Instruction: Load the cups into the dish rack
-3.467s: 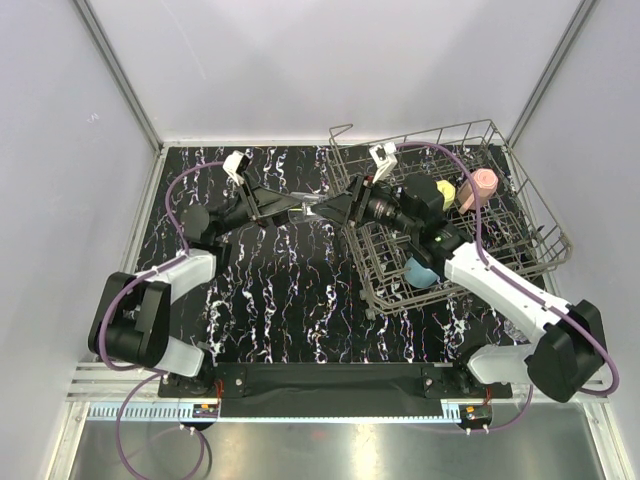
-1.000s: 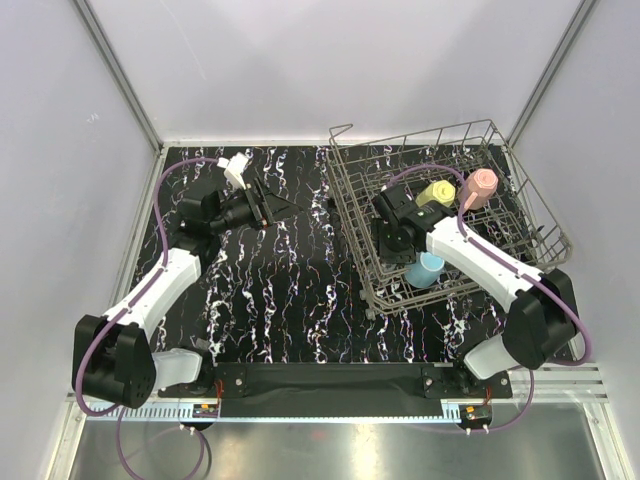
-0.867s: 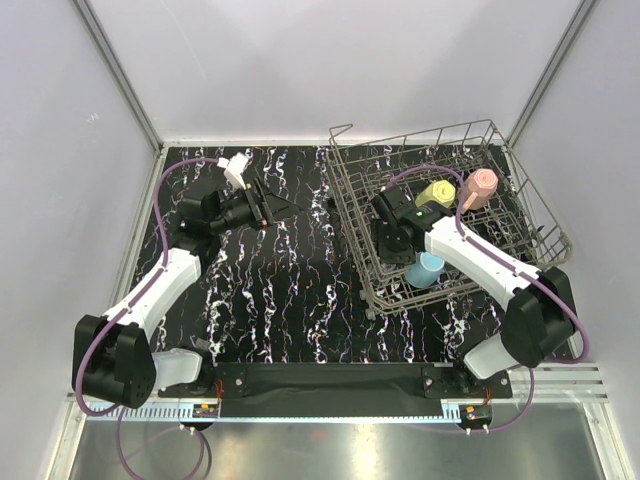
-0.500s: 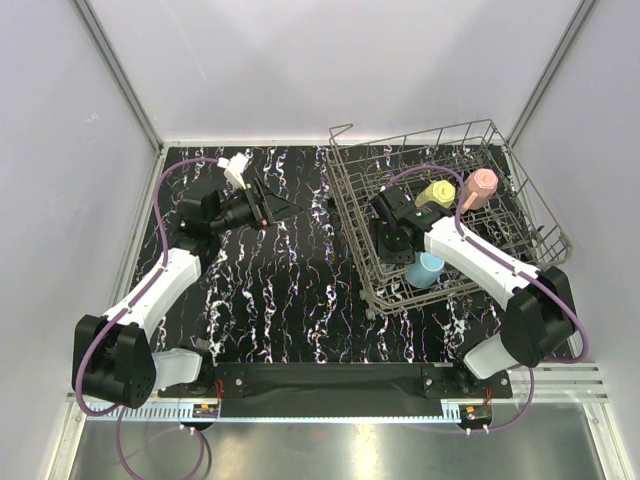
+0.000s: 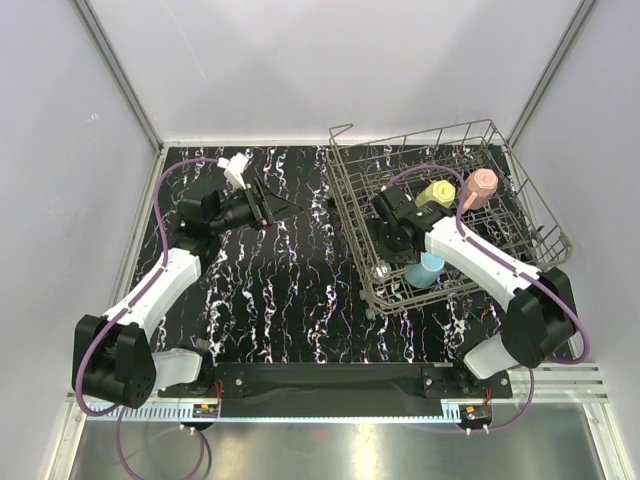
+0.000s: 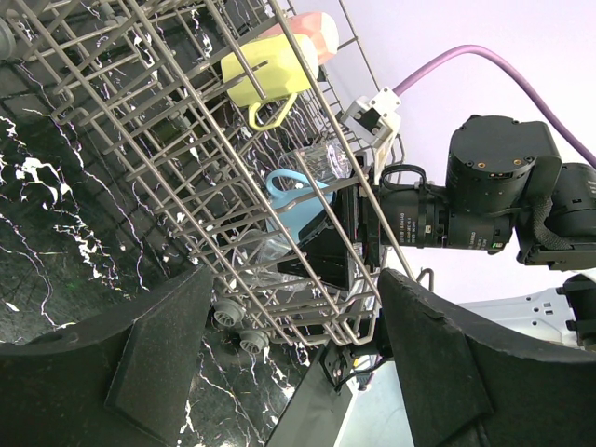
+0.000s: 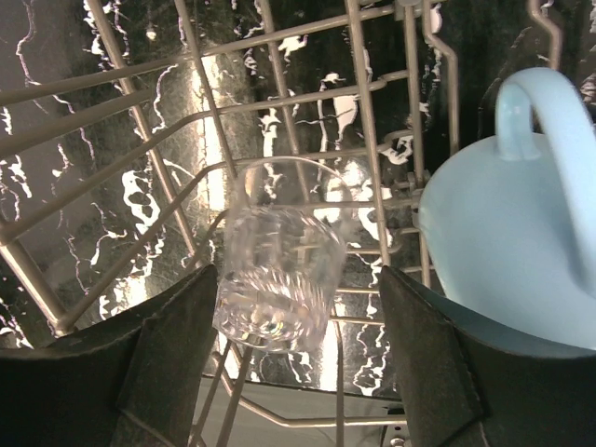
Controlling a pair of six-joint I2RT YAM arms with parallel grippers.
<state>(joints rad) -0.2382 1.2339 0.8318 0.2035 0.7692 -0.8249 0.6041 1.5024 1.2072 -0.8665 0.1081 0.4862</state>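
Note:
The grey wire dish rack (image 5: 415, 135) stands at the right of the table. In it are a pale yellow mug (image 5: 436, 192), a pink mug (image 5: 483, 185) and a light blue mug (image 5: 428, 268). A clear glass (image 5: 381, 270) lies on the rack's wires near its front left corner. My right gripper (image 5: 384, 248) is inside the rack just above that glass, open. In the right wrist view the glass (image 7: 279, 279) sits between the spread fingers (image 7: 168, 363), with a wide gap on its right, beside the blue mug (image 7: 503, 233). My left gripper (image 5: 275, 207) is open and empty over the table, left of the rack.
The table (image 5: 280, 300) is black marble with white veins, walled by pale panels. The left wrist view looks through the rack wires (image 6: 140, 93) at the yellow mug (image 6: 265, 70), the blue mug (image 6: 293, 200), a second clear glass (image 6: 326, 160) and the right arm's wrist (image 6: 484, 196).
The right gripper carried the glass from a hand-over at the rack's left edge down into the rack. It has now opened, and the glass lies free on the wires. The left gripper moved down a little.

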